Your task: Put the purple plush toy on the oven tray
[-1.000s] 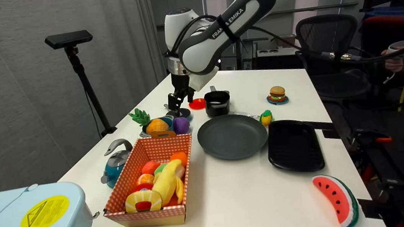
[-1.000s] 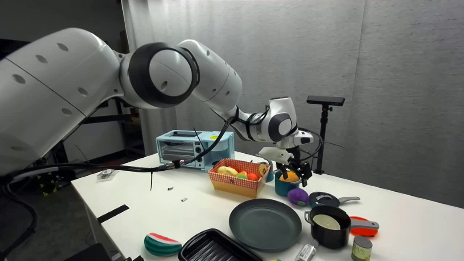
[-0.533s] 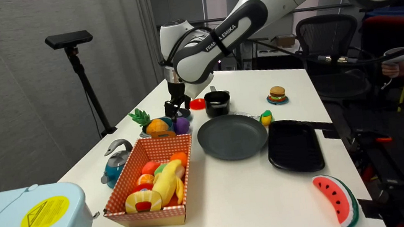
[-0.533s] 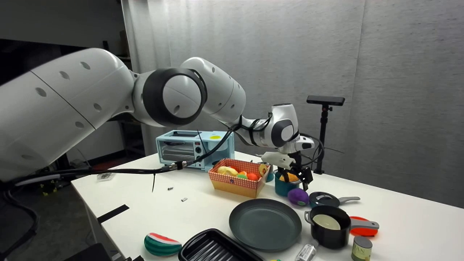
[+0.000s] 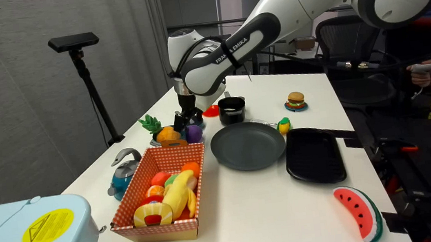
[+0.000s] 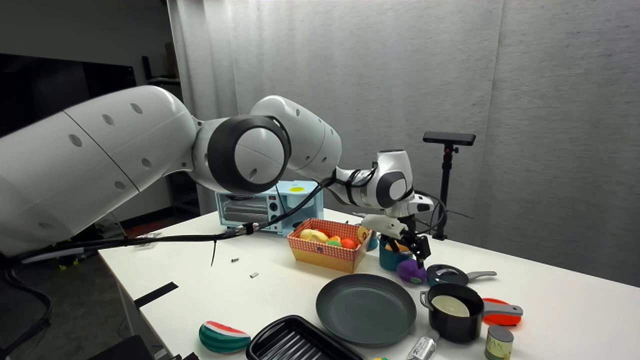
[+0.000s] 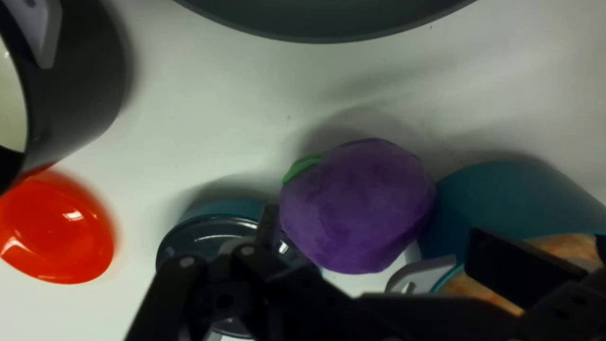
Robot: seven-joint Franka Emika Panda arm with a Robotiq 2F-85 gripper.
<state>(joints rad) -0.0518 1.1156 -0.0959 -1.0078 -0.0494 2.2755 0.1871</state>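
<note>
The purple plush toy [image 5: 194,134] lies on the table between a teal pot and a lidded teal pan; it also shows in an exterior view [image 6: 410,271] and in the wrist view [image 7: 357,206], with a green patch. My gripper [image 6: 407,255] is open and low over the toy. In the wrist view the fingers of the gripper [image 7: 376,232] are wide apart, one by the toy's left side over the lidded pan, one over the teal pot's rim. The black oven tray [image 5: 313,156] lies beside the round grey plate and shows partly in an exterior view [image 6: 300,340].
The teal pot [image 7: 521,199] holding an orange pineapple toy [image 5: 168,134] stands against the toy. The lidded pan [image 6: 446,275] is on its other side. A black pot [image 6: 455,320], the round plate [image 5: 248,145] and a checkered fruit basket [image 5: 201,172] stand nearby.
My gripper has moved down toward the purple toy, fingers staying apart. The pineapple toy has shifted very slightly. The purple toy and the tray have not moved.
</note>
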